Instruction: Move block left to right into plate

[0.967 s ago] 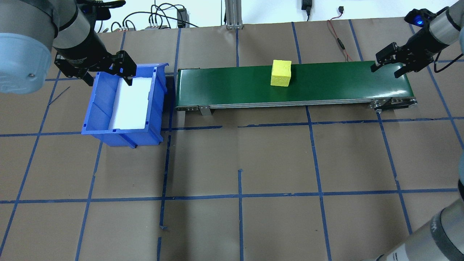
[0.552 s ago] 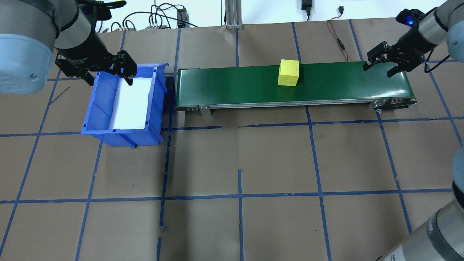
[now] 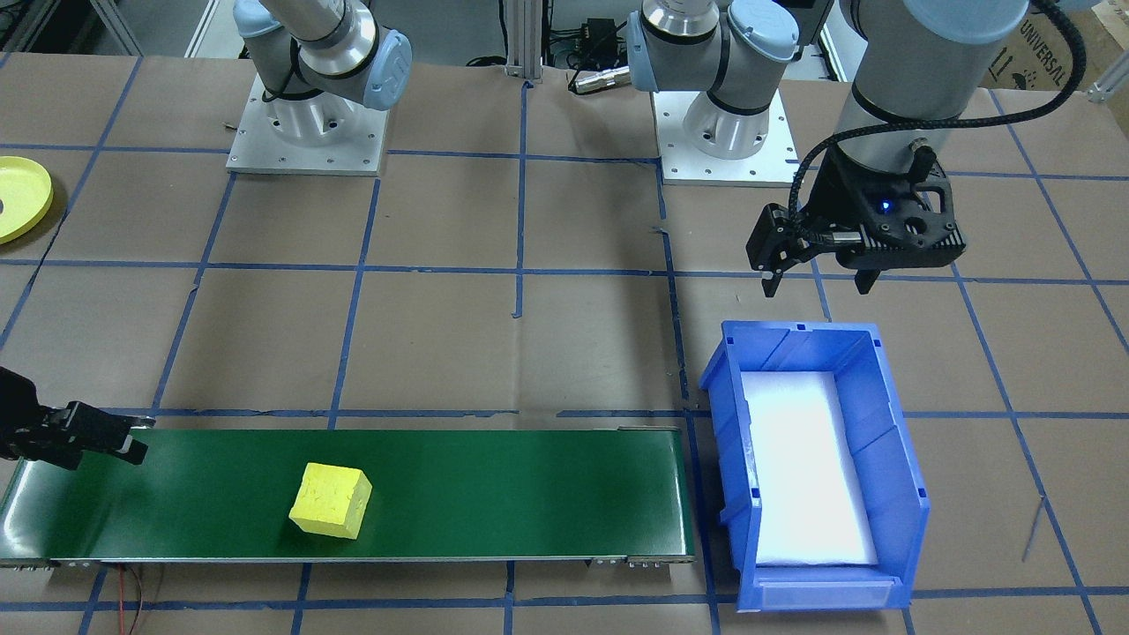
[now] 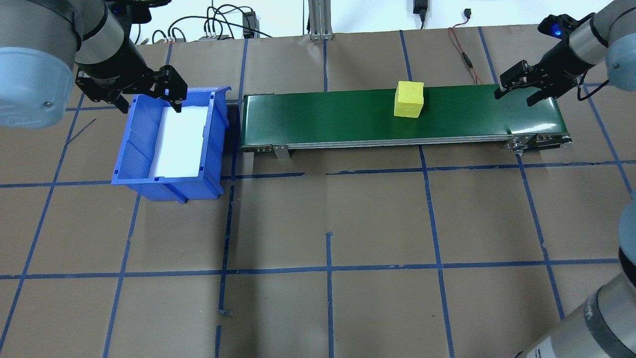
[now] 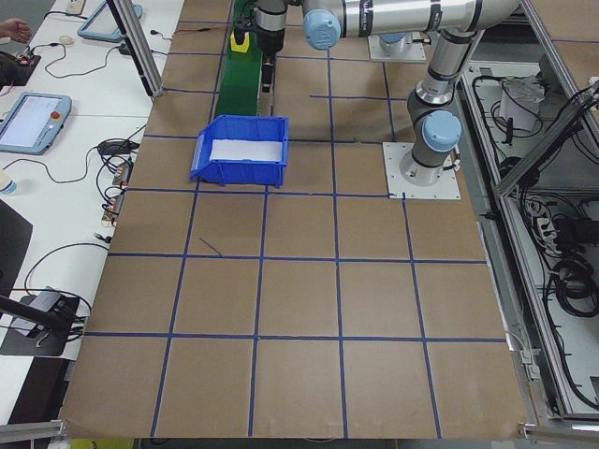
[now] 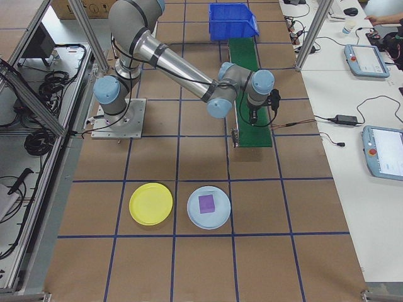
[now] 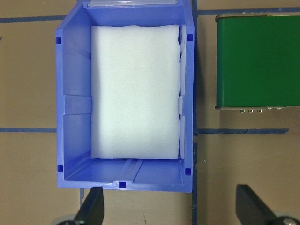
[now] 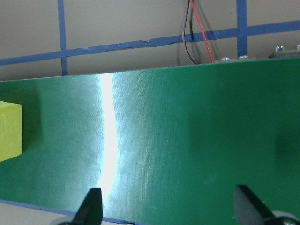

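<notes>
Yellow block [image 4: 409, 99] sits on your green belt [image 4: 348, 117], left of the right claw [image 4: 515, 93], which hangs spread apart at the belt's end; it seems squarely lined up.

The left gripper [image 4: 149, 94] hangs from a bent arm with its wrist turned downward, and its two fingers [image 7: 92, 207] are spread wide apart with nothing between them. The right gripper [image 4: 514, 92] sits at the end of a long, outstretched arm, its wrist also aimed down. Its fingers [image 8: 91, 206] are likewise parted wide, and the space between them is empty.
</notes>
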{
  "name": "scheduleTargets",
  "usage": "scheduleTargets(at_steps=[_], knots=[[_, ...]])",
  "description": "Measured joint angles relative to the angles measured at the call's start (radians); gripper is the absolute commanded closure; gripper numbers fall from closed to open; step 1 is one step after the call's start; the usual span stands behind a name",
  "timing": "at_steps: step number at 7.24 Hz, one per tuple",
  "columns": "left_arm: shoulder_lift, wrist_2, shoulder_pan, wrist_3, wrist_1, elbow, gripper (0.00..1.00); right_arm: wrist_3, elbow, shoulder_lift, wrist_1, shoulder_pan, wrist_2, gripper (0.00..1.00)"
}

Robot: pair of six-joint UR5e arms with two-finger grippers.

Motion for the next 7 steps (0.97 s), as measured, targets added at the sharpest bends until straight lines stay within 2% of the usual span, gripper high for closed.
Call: scheduleTargets(at_steps=[7], knots=[[0.027, 0.000, -0.010, -0.005, 0.001, 0.012, 0.00, 0.013, 0.018, 0.000, -0.022, 0.000, 0.005, 0.00]])
